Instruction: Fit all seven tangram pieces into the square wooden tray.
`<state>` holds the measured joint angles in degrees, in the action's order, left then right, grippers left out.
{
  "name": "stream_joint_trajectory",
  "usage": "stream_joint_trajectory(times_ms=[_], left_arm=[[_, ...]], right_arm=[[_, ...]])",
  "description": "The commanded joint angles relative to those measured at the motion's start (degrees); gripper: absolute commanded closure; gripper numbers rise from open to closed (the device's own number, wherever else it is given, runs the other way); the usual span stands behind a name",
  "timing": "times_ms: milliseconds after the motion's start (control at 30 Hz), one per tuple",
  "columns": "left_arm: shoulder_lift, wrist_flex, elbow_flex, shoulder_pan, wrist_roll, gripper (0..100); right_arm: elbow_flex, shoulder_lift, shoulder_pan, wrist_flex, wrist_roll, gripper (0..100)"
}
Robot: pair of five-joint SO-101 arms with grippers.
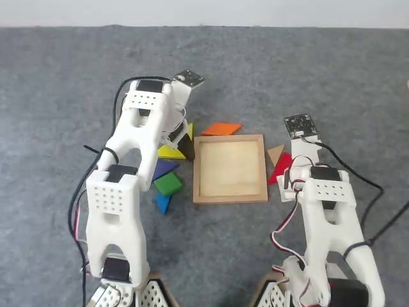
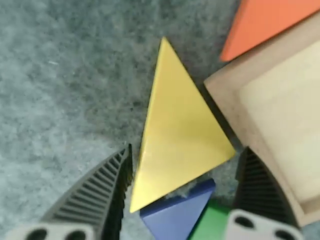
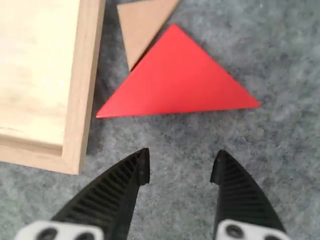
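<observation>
We see a square tray [image 1: 230, 197] of pale, smooth wood on the fuzzy grey desk [image 1: 57, 70]. A glossy yellow triangle [image 2: 177, 135] lies just off its corner, the left jaws apart on either side of it. The ribbed right jaws, also apart, hang near a flat red triangle [image 3: 175, 80] beside the tray.

White perforated arm shells [image 1: 114, 198], black cables [image 1: 358, 173], black ribbed pincer fingers [image 2: 107, 187].

Soft, even light is falling from above over the grey mat [image 1: 57, 77]. The arms [image 1: 137, 141] are casting faint, diffuse shadows. The wooden tray [image 3: 82, 75] is throwing a thin dark shadow beside its right wall, and the yellow triangle [image 2: 175, 135] is catching a mild sheen.
</observation>
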<state>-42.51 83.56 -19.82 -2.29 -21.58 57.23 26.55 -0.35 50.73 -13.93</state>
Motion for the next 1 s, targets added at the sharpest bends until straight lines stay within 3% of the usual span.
stream_joint_trajectory(times_ms=[0,600,967], left_arm=[[-1.7,-1.1,-1.5,-0.6,-0.4,68],[-2.2,1.8,-1.7,-1.5,-0.4,74],[-3.0,1.9,-2.2,5.3,-2.9,76]], right_arm=[[-0.4,2.2,0.7,-1.5,-0.6,77.8],[-0.4,2.2,0.5,-1.2,-0.8,77.8],[-0.4,2.2,0.4,-1.2,-0.9,77.7]])
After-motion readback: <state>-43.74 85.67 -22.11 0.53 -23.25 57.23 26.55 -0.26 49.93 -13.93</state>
